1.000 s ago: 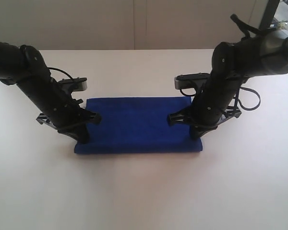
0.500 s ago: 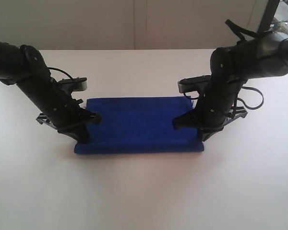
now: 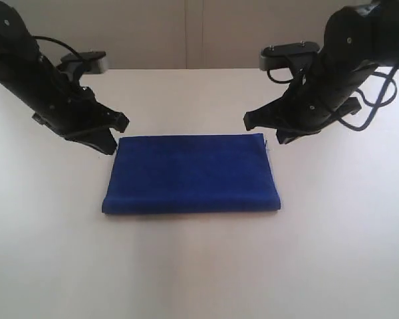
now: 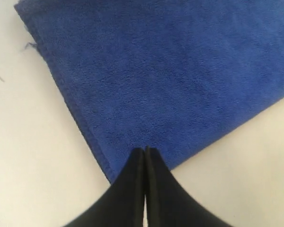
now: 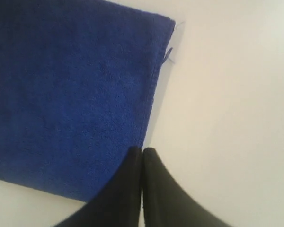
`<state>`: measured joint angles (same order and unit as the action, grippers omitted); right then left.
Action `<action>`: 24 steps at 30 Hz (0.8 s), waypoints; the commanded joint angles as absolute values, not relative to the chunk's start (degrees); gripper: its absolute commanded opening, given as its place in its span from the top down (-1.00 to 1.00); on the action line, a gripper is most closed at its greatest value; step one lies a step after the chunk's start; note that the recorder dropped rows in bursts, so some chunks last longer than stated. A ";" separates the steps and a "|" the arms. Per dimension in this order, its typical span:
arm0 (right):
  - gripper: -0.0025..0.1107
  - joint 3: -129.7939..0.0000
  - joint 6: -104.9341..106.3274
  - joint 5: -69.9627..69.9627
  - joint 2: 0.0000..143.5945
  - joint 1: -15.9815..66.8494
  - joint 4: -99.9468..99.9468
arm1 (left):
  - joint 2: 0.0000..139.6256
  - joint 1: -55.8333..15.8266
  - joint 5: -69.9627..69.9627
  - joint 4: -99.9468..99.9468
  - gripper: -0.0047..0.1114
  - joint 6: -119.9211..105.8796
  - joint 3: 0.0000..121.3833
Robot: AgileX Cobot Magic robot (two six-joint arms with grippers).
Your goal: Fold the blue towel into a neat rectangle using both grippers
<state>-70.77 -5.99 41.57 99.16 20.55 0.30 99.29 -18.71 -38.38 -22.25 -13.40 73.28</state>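
Observation:
The blue towel (image 3: 191, 174) lies flat on the table as a folded rectangle, with its thicker folded edge toward the front. My left gripper (image 3: 109, 146) hangs shut and empty above the towel's near left corner. My right gripper (image 3: 283, 138) hangs shut and empty above the right side edge, toward its near end. In the left wrist view the shut fingertips (image 4: 145, 150) point over a corner of the towel (image 4: 170, 71). Through the right wrist camera, the closed tips (image 5: 142, 150) sit above the hemmed side edge of the towel (image 5: 71, 94). Neither gripper touches the cloth.
The white table (image 3: 199, 266) spreads out on every side of the towel. A pale wall (image 3: 186, 33) runs behind its far edge. A short loose thread (image 5: 168, 56) sticks out near one towel corner.
Both arms have lifted off the towel's side edges and risen almost straight up. The towel stays flat where it was.

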 commanded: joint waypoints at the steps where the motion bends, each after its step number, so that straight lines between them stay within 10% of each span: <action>1: 0.96 -70.59 -6.28 44.07 96.01 18.98 0.46 | 95.09 -14.97 -43.84 -19.64 0.92 -5.32 73.33; 24: 0.96 -45.37 -4.80 46.15 44.09 15.94 0.00 | 50.49 -7.04 -44.97 -14.58 0.92 -7.33 47.78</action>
<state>-48.34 -5.22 46.25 50.97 16.32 0.00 56.45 -7.25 -45.79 -14.61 -7.33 52.33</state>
